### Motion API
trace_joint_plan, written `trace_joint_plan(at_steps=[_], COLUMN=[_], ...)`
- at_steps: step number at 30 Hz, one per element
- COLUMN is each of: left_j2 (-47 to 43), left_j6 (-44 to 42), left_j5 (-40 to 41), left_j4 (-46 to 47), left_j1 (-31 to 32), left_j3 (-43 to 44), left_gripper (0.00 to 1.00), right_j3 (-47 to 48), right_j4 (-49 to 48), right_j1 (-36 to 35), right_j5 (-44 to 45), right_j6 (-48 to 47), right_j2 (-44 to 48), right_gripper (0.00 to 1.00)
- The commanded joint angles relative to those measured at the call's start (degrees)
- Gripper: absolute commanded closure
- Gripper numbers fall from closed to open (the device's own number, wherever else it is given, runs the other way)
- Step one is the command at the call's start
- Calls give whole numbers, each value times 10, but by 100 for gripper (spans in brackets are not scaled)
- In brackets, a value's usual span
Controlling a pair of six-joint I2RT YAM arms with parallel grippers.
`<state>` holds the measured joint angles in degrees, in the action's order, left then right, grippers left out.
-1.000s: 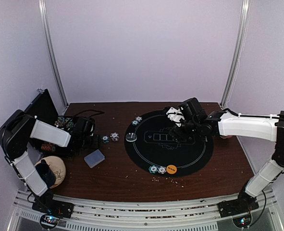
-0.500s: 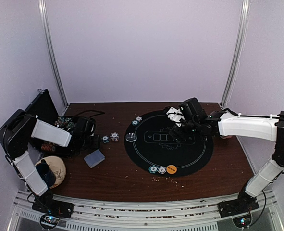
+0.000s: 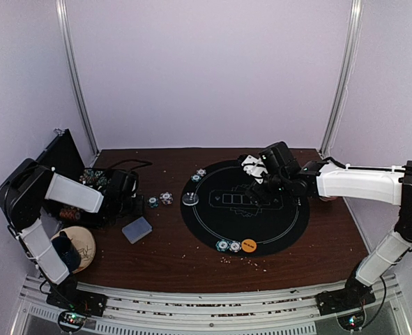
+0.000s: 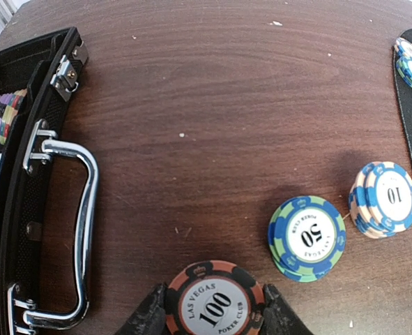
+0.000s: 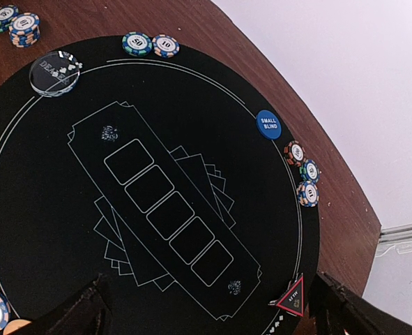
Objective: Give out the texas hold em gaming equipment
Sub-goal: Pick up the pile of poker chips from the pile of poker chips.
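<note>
- Red-and-black striped poker chip (image 4: 216, 301), white centre reading 100: judged small, light, rigid and smooth-rimmed, so best pinched across opposite edges.
- It sits flat at the brown wooden table (image 4: 212, 105), between a black carrying case (image 4: 24, 174) and blue-and-green 50 chips (image 4: 307, 237).
- Left gripper (image 4: 215, 312) clamps its rim; right gripper (image 5: 209, 310) gapes wide above the round black mat (image 5: 66, 230).

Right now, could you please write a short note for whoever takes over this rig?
Left gripper: shut on the 100 chip near the open case.
Right gripper: open, empty, above the mat.
Done: chip groups around the mat rim; dealer disc, small blind disc, red triangle marker placed.
50 stack and 10 stack sit on bare table beside the mat.
Left: place the 100 chip; deal the card deck.
</note>
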<state>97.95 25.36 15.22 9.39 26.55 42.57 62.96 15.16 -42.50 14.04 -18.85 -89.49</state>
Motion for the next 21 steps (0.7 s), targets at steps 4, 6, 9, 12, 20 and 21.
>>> trace_joint_plan(at_steps=[4, 6, 9, 12, 20, 21], left_j2=[-18, -28, -50, -65, -71, -67], left_j6=[-6, -7, -6, -6, 5, 9], left_j5=[0, -1, 1, 5, 12, 6], left_j4=[26, 26, 27, 28, -22, -31], left_j1=[-5, -5, -3, 2, 47, 53], left_j3=[0, -2, -8, -13, 31, 44], left_gripper=[60, 60, 61, 61, 60, 60], right_j3=[-2, -1, -2, -2, -1, 0], right_j4=[-7, -7, -7, -8, -13, -14], right_j1=[-3, -3, -3, -3, -2, -1], right_j5=[13, 13, 15, 17, 38, 43], right_j6=[9, 9, 10, 11, 18, 19], right_j2=[-1, 1, 4, 6, 18, 19], right_gripper=[0, 0, 0, 0, 0, 0])
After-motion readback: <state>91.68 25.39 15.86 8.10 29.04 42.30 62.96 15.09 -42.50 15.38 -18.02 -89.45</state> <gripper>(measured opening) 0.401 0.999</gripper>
